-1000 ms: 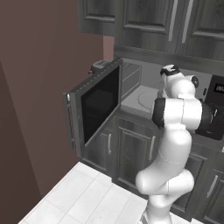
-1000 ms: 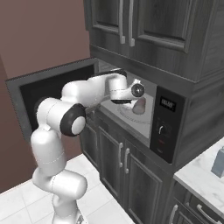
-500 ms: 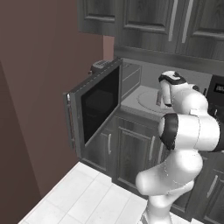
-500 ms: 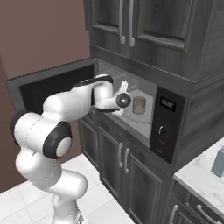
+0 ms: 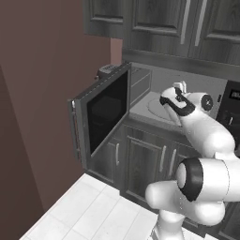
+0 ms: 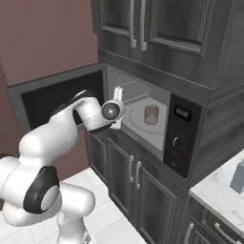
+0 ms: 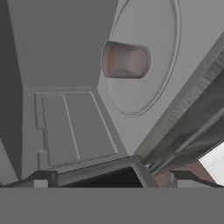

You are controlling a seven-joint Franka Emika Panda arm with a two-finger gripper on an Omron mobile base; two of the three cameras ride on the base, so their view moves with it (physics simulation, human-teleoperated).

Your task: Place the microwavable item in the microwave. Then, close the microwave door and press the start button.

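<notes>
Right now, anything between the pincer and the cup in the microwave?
No. The hand view shows just bare turntable plate and microwave floor between the open pincer and the cup.

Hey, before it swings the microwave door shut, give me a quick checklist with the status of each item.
1. Cup on the turntable plate inside the microwave: ok.
2. Cup upright in the right base view: ok.
3. Gripper open and holding nothing: ok.
4. Gripper outside the microwave opening, clear of the cup: ok, it sits at the front edge.
5. Microwave door shut: not ok, it stands wide open.
6. Arm out of the door's swing path: cannot tell.
</notes>
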